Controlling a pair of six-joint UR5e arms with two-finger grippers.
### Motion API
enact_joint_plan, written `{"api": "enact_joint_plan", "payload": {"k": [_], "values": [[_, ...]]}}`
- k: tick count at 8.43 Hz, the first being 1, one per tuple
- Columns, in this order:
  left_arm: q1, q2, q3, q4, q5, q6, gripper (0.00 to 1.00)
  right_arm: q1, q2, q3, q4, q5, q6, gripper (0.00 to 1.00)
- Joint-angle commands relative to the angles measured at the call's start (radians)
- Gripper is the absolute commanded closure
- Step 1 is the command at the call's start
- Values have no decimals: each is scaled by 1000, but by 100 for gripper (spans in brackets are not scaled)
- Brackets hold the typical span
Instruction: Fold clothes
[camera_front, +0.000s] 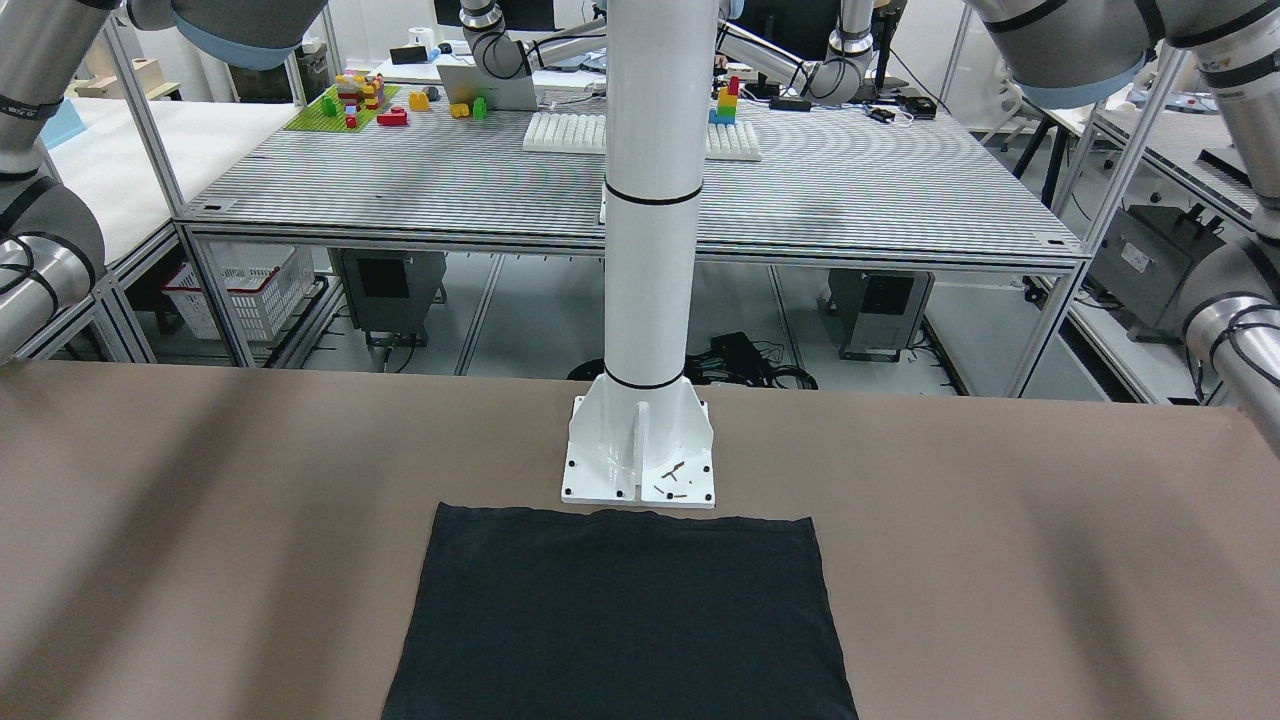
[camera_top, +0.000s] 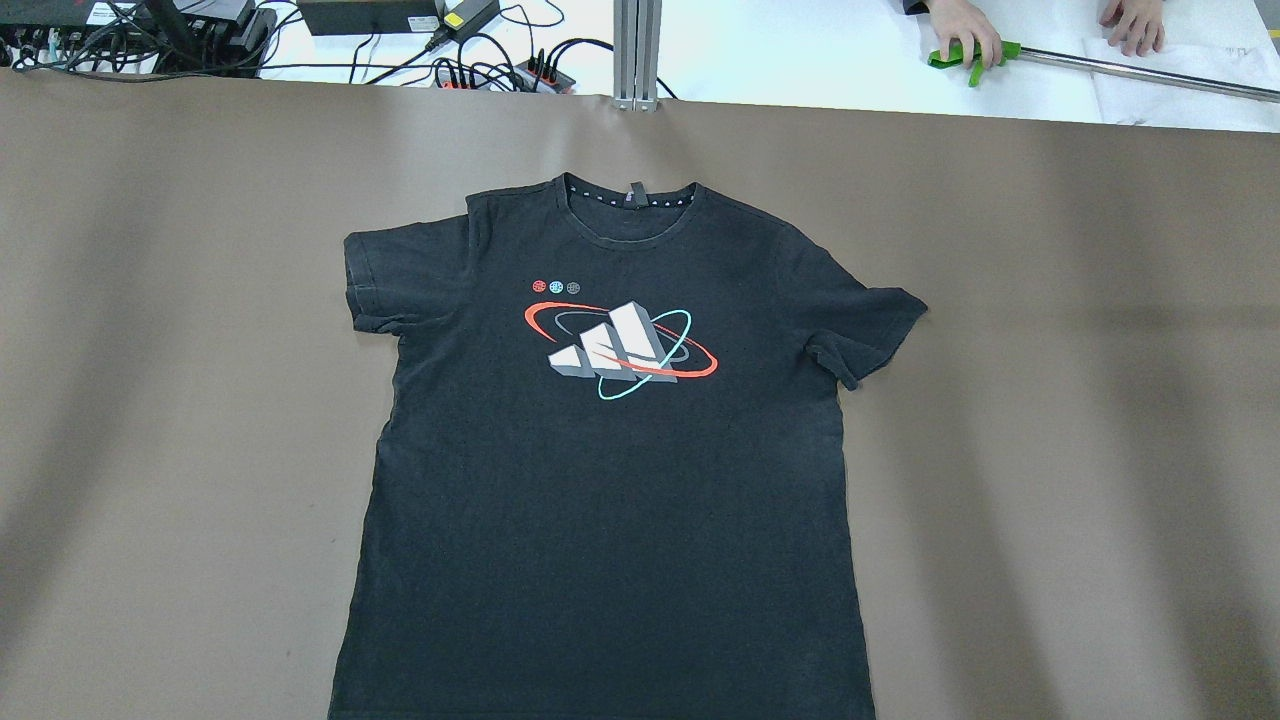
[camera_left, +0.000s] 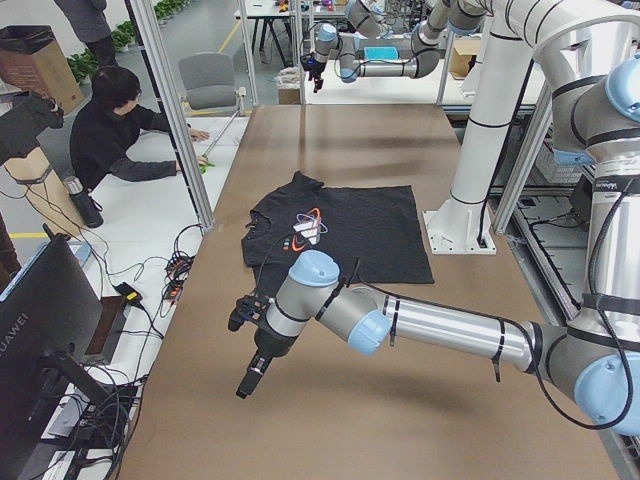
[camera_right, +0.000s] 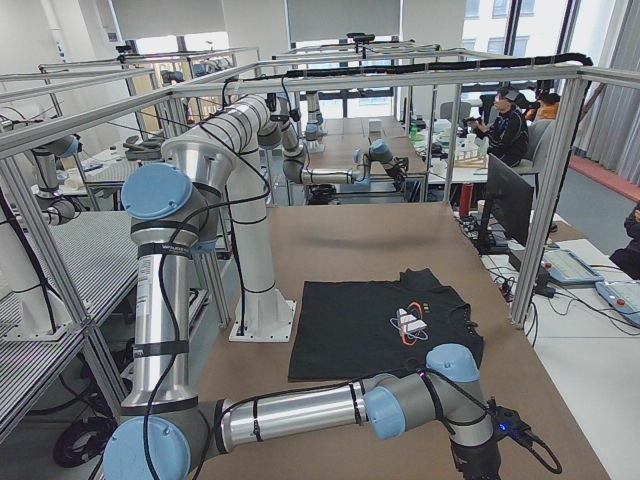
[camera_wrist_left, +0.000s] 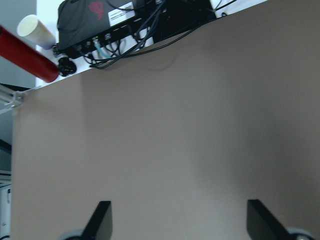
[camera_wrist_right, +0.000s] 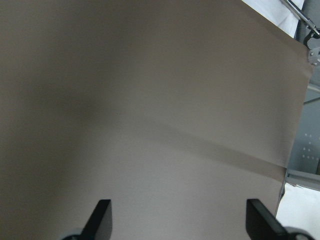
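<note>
The clothes are one black T-shirt (camera_top: 610, 480) with a red, white and teal print on the chest. It lies spread flat and face up on the brown table, collar toward the far edge and both sleeves out. It also shows as the T-shirt (camera_front: 620, 620), the T-shirt (camera_left: 350, 225) and the T-shirt (camera_right: 380, 320). My left gripper (camera_wrist_left: 177, 220) is open over bare table, well off the shirt's left side; the side view shows this left gripper (camera_left: 255, 365) raised above the surface. My right gripper (camera_wrist_right: 177, 220) is open over bare table too, away from the shirt.
The white pedestal base (camera_front: 640, 450) stands at the shirt's hem. Beyond the table's far edge lie cables and a power strip (camera_top: 480, 70). A person's hands (camera_top: 965, 40) hold a green-handled rod. A red cylinder (camera_wrist_left: 25, 62) and a cup (camera_wrist_left: 35, 31) sit off the table's left corner.
</note>
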Motion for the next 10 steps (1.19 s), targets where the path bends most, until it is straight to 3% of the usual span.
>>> {"api": "enact_joint_plan", "payload": {"k": [1,3,5,6,8,10], "values": [[54,-72,-2,-3,-108,-89,5,-30,49,-6,1,115,70,6],[181,-160,27,-1,-104,-202,5,-124,109,-35,4,123,179,6],[229,-295,154,-47,-107,-250,5,-153,158,-135,180,124,360,6],[257,-354,257,-140,-105,-317,5,-180,160,-170,294,123,492,6],[284,-431,406,-305,-107,-420,5,-217,178,-178,326,123,582,6],[314,-470,410,-307,-102,-467,5,-271,203,-181,378,127,714,6]]}}
